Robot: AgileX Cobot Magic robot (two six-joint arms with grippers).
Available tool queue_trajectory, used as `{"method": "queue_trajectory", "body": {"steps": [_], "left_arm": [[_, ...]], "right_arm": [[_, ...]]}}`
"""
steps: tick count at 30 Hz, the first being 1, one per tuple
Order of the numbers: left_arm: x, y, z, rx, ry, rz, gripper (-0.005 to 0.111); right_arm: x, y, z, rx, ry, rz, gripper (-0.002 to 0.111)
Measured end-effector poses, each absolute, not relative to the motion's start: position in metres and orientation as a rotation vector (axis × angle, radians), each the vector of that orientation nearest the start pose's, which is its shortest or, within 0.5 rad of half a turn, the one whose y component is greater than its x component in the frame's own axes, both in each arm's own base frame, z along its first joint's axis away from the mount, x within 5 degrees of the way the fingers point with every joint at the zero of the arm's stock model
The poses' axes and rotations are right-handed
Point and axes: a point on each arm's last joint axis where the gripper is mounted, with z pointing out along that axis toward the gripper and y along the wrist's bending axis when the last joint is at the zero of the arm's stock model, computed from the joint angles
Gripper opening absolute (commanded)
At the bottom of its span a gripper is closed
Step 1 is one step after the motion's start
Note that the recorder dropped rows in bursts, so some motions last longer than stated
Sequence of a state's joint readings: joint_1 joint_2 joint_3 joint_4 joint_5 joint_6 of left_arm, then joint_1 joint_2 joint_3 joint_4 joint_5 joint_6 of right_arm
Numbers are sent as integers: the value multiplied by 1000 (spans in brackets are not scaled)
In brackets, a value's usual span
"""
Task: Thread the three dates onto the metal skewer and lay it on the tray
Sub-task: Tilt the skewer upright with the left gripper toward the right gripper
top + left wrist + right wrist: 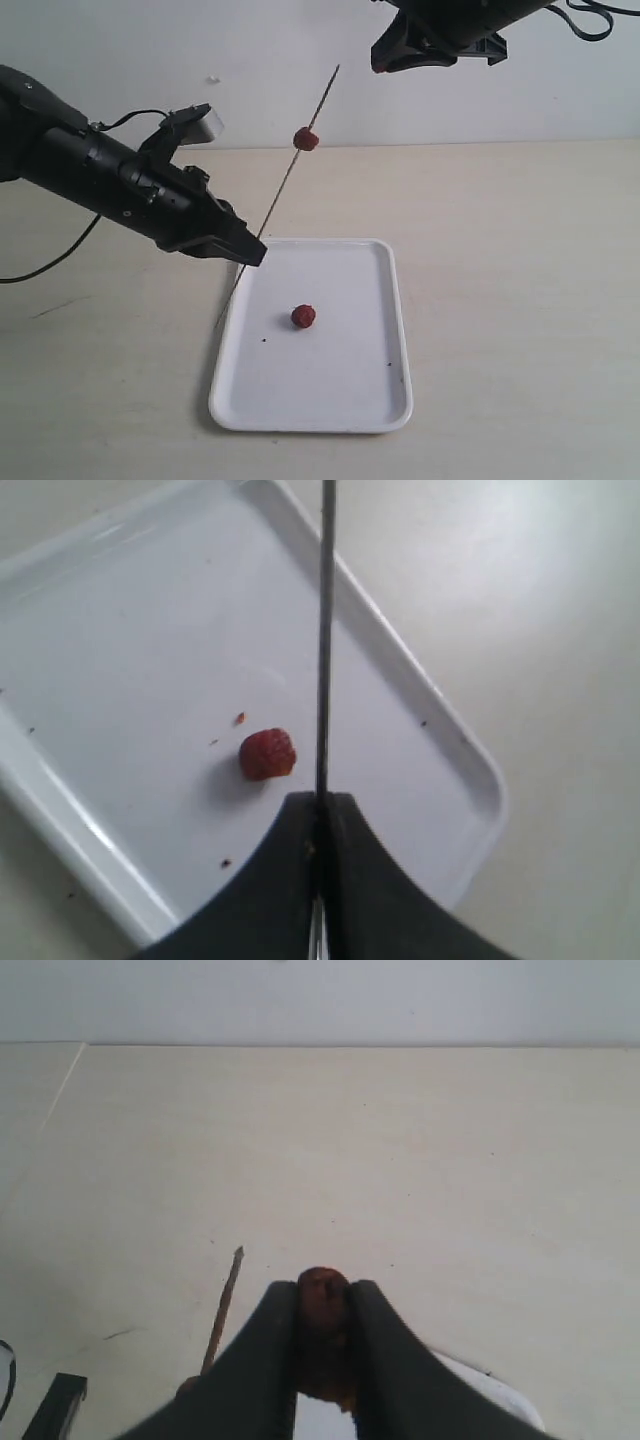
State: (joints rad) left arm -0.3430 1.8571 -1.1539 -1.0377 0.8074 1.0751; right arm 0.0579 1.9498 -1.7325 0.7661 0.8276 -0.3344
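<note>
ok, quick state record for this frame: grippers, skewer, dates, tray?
left gripper: shut on skewer, holding it tilted, upper end in the air
right gripper: shut on third date, raised, clear of the skewer
threaded date: one, high on the skewer, below its upper end
loose date: lying on the tray
dates threaded: one of three
skewer on tray: not yet
</note>
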Motion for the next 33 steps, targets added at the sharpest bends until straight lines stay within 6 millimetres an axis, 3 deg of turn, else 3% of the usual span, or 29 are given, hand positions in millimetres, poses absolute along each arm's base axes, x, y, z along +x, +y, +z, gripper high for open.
{"method": "queue_trajectory", "body": {"steps": [9,20,28,33], "left_arm": [[324,-183,190,909,2382,-1071,0],[316,-188,192,969,2376,-1168,0],[305,-205,193,1039,2347,-1193,0],[312,-205,192,973,2352,-1122,0]], "right_arm": [[444,74,306,-35,2335,808,30],[446,73,308,-19,2312,801,30],[448,72,309,-6,2289,788,30],[448,72,309,-6,2289,788,30]]}}
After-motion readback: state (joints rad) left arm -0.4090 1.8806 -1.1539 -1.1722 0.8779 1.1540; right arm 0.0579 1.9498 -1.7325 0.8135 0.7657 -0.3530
